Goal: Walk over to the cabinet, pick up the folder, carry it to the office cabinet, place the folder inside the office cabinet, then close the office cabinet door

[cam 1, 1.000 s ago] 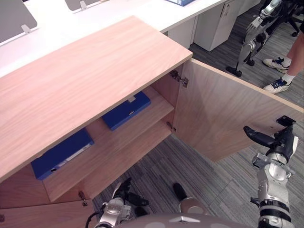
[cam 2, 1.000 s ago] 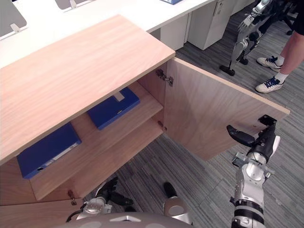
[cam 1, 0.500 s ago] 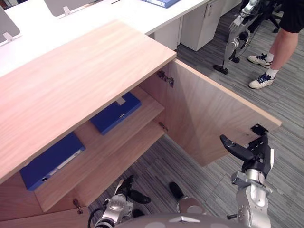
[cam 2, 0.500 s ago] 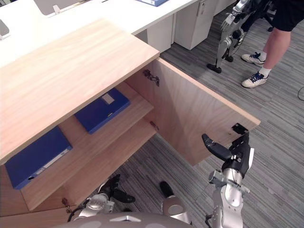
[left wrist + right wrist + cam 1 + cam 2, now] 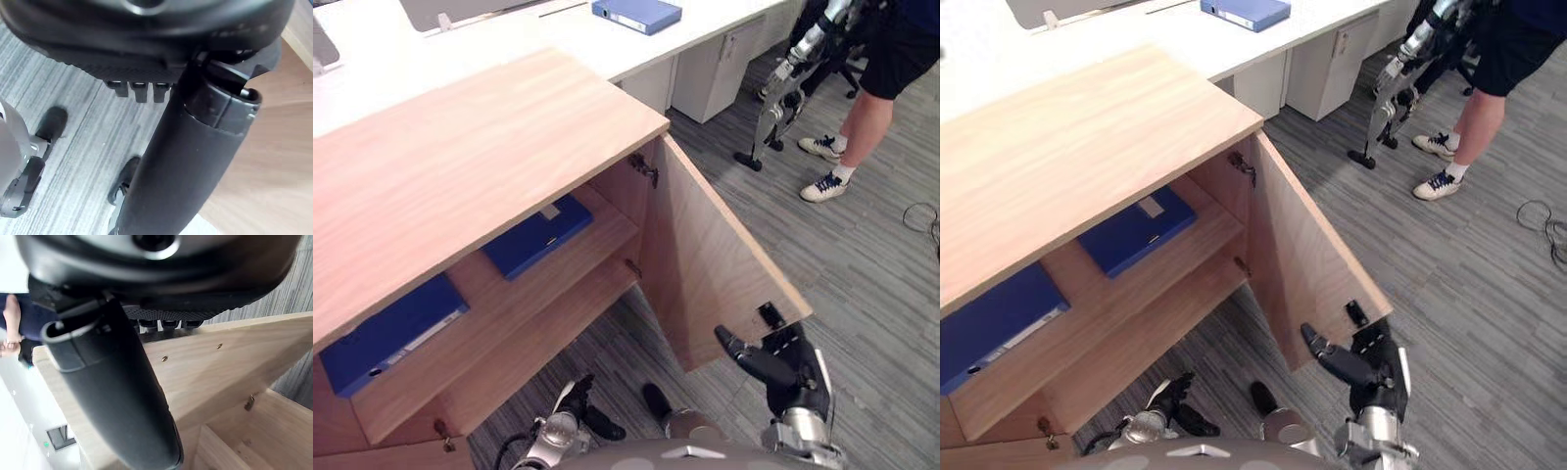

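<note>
The office cabinet (image 5: 489, 147) has its door (image 5: 705, 255) partway open, with the free edge pointing toward 5 o'clock. The right hand (image 5: 793, 377) is at the door's outer corner, thumb straight and fingers (image 5: 166, 324) straight against the wood, gripping nothing. On the upper shelf (image 5: 607, 230) inside, a blue folder (image 5: 536, 235) lies at the 3 o'clock end and a second blue folder (image 5: 391, 333) at the 9 o'clock end. A third folder (image 5: 636, 14) lies on the white counter (image 5: 460, 39) at 12 o'clock. The left hand (image 5: 576, 399) hangs relaxed and empty at 6 o'clock.

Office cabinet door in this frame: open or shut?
Open. The door stands swung out from the cabinet, leaving the blue folders inside exposed; the right hand is at its free edge.
</note>
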